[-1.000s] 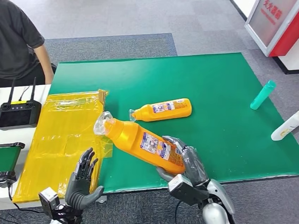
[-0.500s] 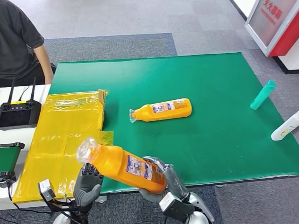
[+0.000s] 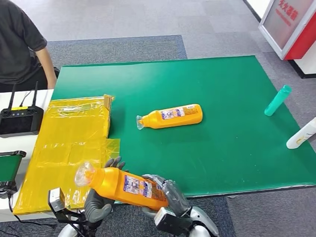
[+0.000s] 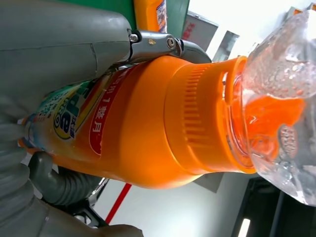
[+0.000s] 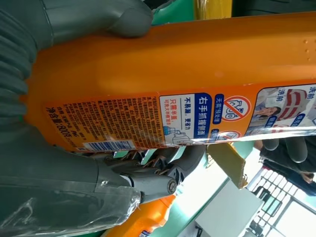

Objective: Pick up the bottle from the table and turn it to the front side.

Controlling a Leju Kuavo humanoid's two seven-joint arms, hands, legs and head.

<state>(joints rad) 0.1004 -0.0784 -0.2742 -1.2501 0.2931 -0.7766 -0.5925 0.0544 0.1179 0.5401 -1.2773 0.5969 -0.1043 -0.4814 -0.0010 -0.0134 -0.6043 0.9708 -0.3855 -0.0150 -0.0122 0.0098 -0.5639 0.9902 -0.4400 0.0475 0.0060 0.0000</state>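
**Two-handed hold on the orange bottle, clear of the table edge**

You see the long orange plastic bottle with a clear cap and printed label lying roughly level in the air, just off the near edge of the green table mat. Your right hand wraps the base end; in the right wrist view its thumb and fingers close on opposite faces of the labelled body. Your left hand cups the shoulder below the cap, thumb still open below the body.

The body looks stiff yet smooth and glossy, so judge it slippery when rolled. Its weight cannot be told. Hold the broad labelled flanks, not the thin clear cap, which would likely flex or pop.

A second orange bottle lies on the mat, well apart.
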